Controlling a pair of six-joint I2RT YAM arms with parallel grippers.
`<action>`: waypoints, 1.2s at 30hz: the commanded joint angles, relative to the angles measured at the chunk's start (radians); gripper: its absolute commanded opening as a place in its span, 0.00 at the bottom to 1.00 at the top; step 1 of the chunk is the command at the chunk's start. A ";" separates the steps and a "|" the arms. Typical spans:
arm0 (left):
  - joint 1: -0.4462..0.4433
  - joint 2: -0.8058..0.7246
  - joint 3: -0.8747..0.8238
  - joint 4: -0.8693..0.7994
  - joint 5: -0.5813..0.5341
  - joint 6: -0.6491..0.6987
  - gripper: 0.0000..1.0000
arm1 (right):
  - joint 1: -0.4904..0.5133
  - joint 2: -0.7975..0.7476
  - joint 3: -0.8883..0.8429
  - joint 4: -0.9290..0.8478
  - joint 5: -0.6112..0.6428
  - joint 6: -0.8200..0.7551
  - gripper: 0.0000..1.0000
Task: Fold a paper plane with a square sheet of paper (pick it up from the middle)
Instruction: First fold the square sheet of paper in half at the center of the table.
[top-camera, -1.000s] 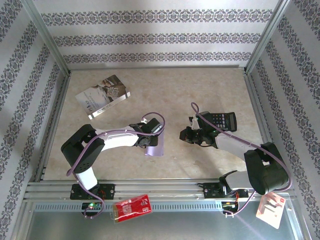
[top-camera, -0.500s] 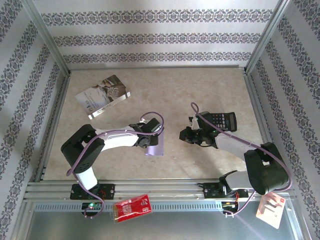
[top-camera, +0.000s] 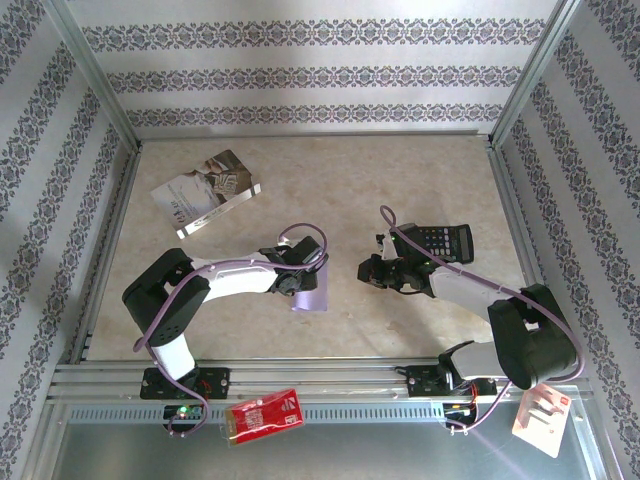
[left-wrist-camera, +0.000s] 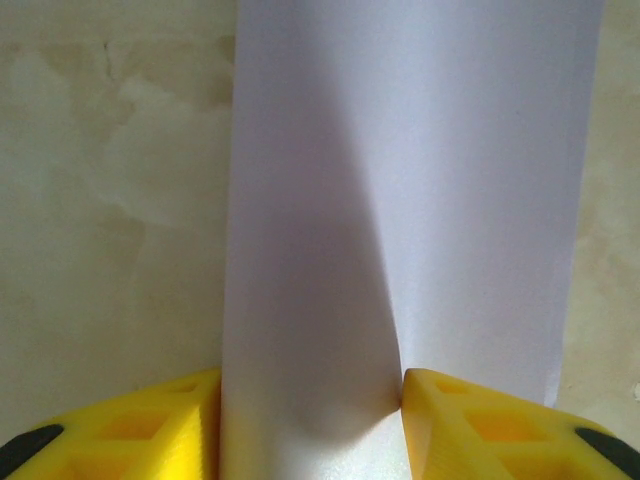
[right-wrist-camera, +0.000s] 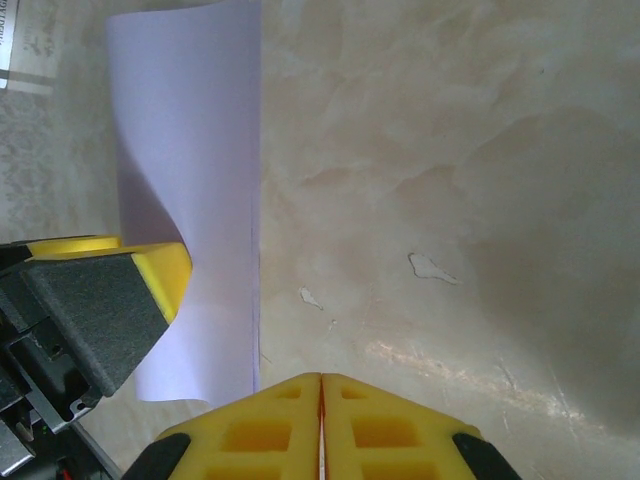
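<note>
Your left gripper (left-wrist-camera: 310, 425) has the pale lilac square sheet of thin paper (left-wrist-camera: 400, 180) bowed between its yellow fingers (left-wrist-camera: 150, 430). The jaws stand at a middling width with both sides touching the sheet, so I judge it a hold. From overhead, the sheet lies near the middle of the marbled beige table (top-camera: 250, 170), at 5 o'clock of that gripper, with its long axis running 12 to 6. Your right gripper (right-wrist-camera: 321, 385) is pinched fully closed on nothing and waits at the sheet's 3 o'clock, near but apart. In its own camera the sheet sits at 10 o'clock, its straight edge facing the fingertips. The right arm is the free one, and it must open before it can take that edge.
</note>
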 joint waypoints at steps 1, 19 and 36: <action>-0.003 0.051 -0.010 -0.006 -0.012 -0.007 0.48 | 0.006 0.011 0.009 0.009 -0.014 -0.005 0.10; -0.017 0.080 0.018 -0.035 -0.001 0.032 0.50 | 0.003 0.003 0.009 0.009 -0.010 -0.003 0.14; -0.022 0.092 0.026 -0.057 -0.004 0.044 0.52 | 0.002 0.006 0.008 0.009 -0.010 -0.003 0.14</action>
